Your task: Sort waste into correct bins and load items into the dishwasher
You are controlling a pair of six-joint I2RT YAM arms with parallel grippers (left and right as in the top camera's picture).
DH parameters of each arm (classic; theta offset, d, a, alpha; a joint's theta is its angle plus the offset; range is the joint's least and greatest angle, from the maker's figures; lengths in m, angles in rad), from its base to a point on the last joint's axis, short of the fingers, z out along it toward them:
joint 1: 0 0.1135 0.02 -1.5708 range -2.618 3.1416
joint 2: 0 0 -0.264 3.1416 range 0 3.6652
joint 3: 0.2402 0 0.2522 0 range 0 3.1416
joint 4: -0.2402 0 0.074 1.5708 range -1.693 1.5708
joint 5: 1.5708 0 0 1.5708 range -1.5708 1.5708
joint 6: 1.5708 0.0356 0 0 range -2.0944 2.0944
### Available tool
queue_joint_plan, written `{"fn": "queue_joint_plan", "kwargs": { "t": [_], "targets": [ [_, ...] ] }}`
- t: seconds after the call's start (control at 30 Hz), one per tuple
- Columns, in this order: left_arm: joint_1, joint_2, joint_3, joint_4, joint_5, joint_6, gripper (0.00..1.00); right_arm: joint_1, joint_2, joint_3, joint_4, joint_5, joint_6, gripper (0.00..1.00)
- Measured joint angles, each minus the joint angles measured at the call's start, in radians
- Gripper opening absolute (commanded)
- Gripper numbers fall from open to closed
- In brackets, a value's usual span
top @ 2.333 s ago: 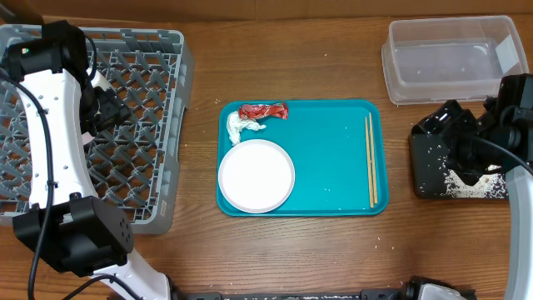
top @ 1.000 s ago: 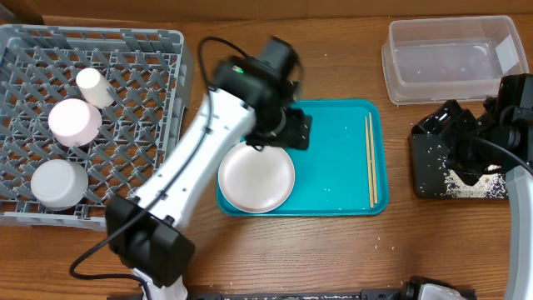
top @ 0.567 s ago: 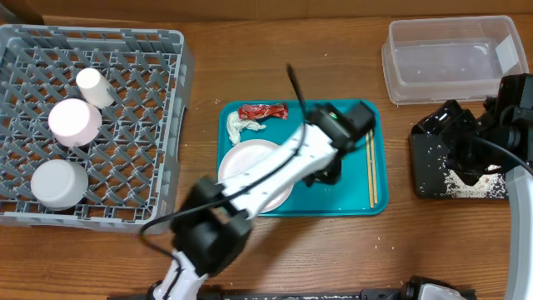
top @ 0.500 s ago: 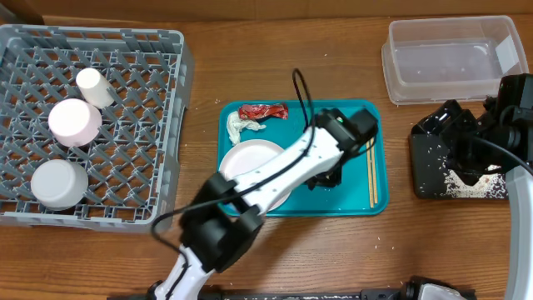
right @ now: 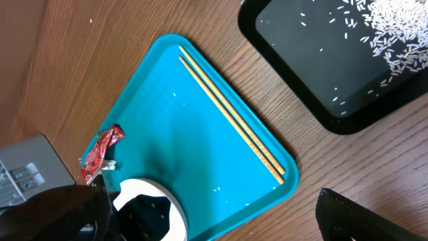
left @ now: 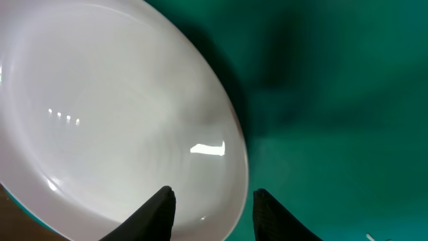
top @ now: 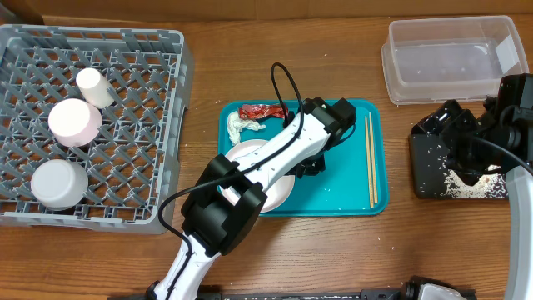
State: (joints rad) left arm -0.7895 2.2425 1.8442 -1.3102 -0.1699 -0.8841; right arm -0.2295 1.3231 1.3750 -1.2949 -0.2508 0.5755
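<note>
small white plate point(left: 100, 120), upper left of left wrist view: rigid, glossy, slippery, breakable; pinch the thin rim | left gripper point(left: 212, 209): fingers partly spread astride the rim, not clamped | right gripper point(right: 214, 224): wide apart, empty

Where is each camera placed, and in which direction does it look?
Overhead: fixed above the table, looking down on dish rack, teal tray and clear tub; left arm and right arm show.
Left wrist: on the left arm, close over the small white plate; two dark fingertips below.
Right wrist: on the right arm, facing chopsticks, red wrapper and black tray; one fingertip at bottom right.
Overhead and right wrist share the chopsticks.
</note>
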Motion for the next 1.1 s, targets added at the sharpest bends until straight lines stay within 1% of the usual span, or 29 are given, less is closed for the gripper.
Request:
{"fn": "queue_joint_plan", "kwargs": {
  "t": [0.27,0.47,0.53,0.57,0.6,0.8,0.93,1.1],
  "targets": [
    [-0.021,0.000,-0.018,0.058,0.012,0.003,0.39,0.000,0.000,0.000,0.000,0.000,0.001,1.00],
    [-0.020,0.000,-0.125,0.122,0.012,0.004,0.31,0.000,0.000,0.000,0.000,0.000,0.000,1.00],
    [-0.017,-0.002,-0.138,0.116,0.011,0.004,0.25,0.000,0.000,0.000,0.000,0.000,0.000,1.00],
    [-0.015,-0.003,-0.138,0.116,0.012,0.003,0.13,0.000,0.000,0.000,0.000,0.000,0.000,1.00],
    [-0.013,-0.003,-0.138,0.115,0.012,0.004,0.04,0.000,0.000,0.000,0.000,0.000,0.000,1.00],
    [-0.002,-0.003,-0.136,0.091,0.021,0.048,0.04,0.000,0.000,0.000,0.000,0.000,0.000,1.00],
    [0.004,-0.003,-0.059,-0.026,0.040,0.092,0.04,0.000,0.000,0.000,0.000,0.000,0.000,1.00],
    [0.030,-0.006,0.224,-0.206,0.056,0.185,0.04,0.000,0.000,0.000,0.000,0.000,0.000,1.00]
  ]
}}
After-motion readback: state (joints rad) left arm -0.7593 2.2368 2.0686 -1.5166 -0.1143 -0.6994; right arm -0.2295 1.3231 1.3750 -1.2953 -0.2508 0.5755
